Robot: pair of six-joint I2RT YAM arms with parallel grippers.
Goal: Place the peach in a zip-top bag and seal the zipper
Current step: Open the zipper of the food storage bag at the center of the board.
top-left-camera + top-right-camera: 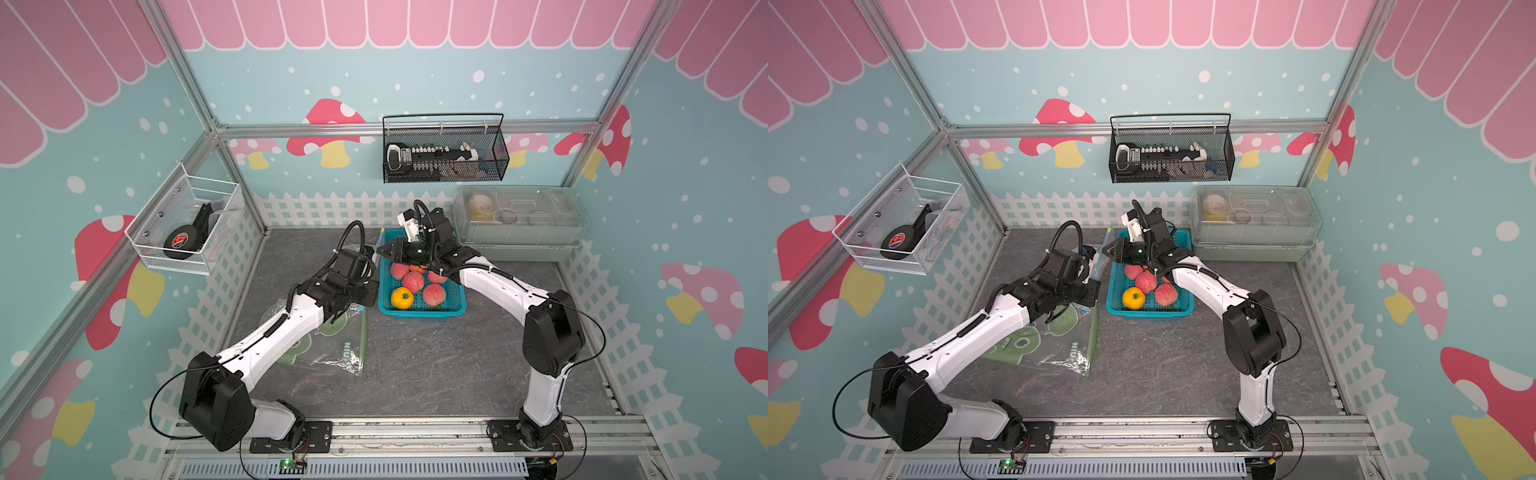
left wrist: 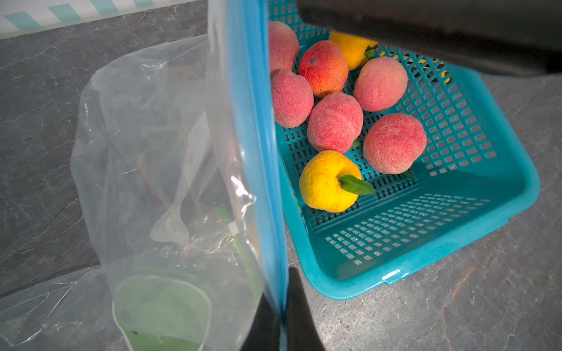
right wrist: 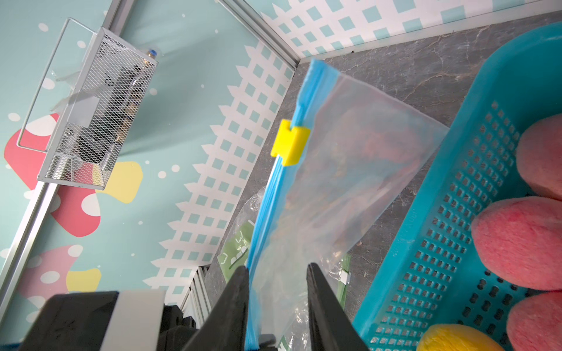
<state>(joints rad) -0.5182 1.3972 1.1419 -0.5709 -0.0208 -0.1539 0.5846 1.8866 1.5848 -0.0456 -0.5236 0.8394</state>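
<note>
Closest to the lens in the left wrist view, the left gripper (image 2: 281, 288) is clenched on the blue zipper strip (image 2: 252, 121) of the bag (image 2: 146, 152). The strip is pinched between its two black fingers (image 2: 301, 319) and runs straight away from them. The rest of the bag sags from the strip, and its clear film and green print rest on the grey table (image 1: 436, 365), left of centre in both top views.

In the right wrist view, the right gripper (image 3: 276, 270) has its jaws apart with the same zipper edge between them. The strip lies against one finger (image 3: 234, 297), and only clear film fills the gap to the other, so nothing is pinched. A yellow slider (image 3: 290, 142) sits on the strip farther along, apart from both grippers.

The peaches (image 1: 413, 281) in view all lie in the teal basket (image 1: 419, 312), at the centre of both top views, just right of the bag. Two yellow fruits (image 2: 328, 182) lie among them. In both top views the right gripper hangs over the basket's upper left corner, and the left gripper is just beside the basket's left wall.
</note>
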